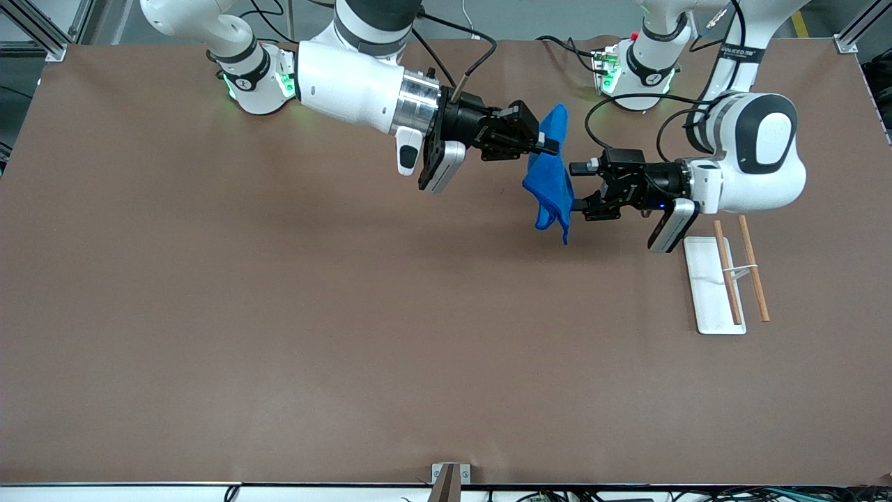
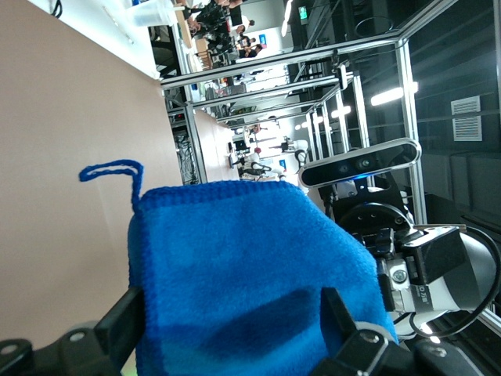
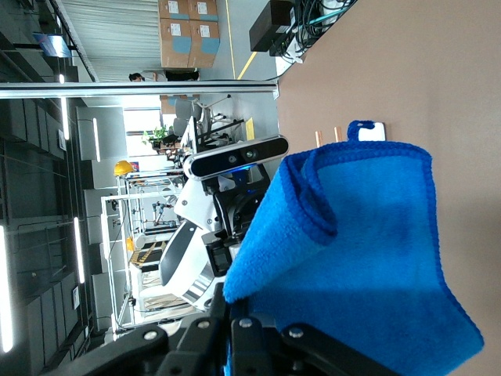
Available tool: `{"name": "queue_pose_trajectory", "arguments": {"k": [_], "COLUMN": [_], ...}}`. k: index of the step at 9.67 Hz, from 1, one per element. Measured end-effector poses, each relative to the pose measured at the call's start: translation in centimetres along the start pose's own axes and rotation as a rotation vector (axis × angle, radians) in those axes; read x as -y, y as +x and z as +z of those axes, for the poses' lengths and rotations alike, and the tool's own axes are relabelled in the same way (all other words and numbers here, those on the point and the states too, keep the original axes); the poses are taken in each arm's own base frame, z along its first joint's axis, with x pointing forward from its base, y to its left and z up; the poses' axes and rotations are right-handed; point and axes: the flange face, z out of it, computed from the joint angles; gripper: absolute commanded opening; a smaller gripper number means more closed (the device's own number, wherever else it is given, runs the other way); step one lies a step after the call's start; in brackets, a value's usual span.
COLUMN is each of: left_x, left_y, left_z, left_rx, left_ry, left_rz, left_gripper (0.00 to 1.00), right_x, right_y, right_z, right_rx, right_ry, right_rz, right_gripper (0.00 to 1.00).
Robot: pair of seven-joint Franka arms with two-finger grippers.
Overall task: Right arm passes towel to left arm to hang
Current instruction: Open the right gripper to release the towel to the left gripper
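You are mid-handover: the right gripper (image 1: 550,146) pinches the towel (image 1: 550,183) above the table while the left gripper (image 1: 578,187), fingers spread around it, must next close.

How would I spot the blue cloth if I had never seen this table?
Start at the big brown table, then find the two white arms reaching toward each other above it. The towel hangs in the air between the right gripper and the left gripper. It is the only bright blue, floppy thing; the white rack has stiff wooden rods.
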Motion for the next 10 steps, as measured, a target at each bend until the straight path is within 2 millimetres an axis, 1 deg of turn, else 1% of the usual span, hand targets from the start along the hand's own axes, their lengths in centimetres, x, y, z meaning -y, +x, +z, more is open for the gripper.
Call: {"name": "queue_pose_trajectory", "arguments": {"k": [2, 3, 6, 7, 8, 9, 10], "left_x": [1.16, 1.25, 0.87, 0.95, 1.09, 1.16, 1.16], "left_y": [-0.94, -0.99, -0.47, -0.48, -0.56, -0.61, -0.61], "left_z": [0.0, 0.16, 0.25, 0.21, 0.18, 0.18, 0.18], "left_rx": [-0.019, -0.048, -0.122, -0.142, -0.157, -0.163, -0.164], "left_ry": [-0.012, -0.035, -0.085, -0.095, -0.102, -0.104, -0.105], "left_rz": [0.013, 0.011, 0.035, 0.054, 0.065, 0.07, 0.071], "left_gripper": [0.96, 0.95, 0.82, 0.82, 0.69, 0.36, 0.18], "right_x": [0.2, 0.25, 0.28, 0.33, 0.38, 0.41, 0.41], "right_y": [0.05, 0.06, 0.09, 0.09, 0.09, 0.09, 0.09], "right_z": [-0.08, -0.09, -0.11, -0.12, -0.13, -0.14, -0.14], "right_rx": [-0.002, -0.002, -0.002, -0.002, -0.003, -0.003, -0.003], "right_ry": [0.003, 0.004, 0.005, 0.005, 0.006, 0.007, 0.007], "right_rz": [-0.002, -0.003, -0.003, -0.003, -0.004, -0.004, -0.004], "right_gripper": [0.0, 0.0, 0.0, 0.0, 0.0, 0.0, 0.0]}}
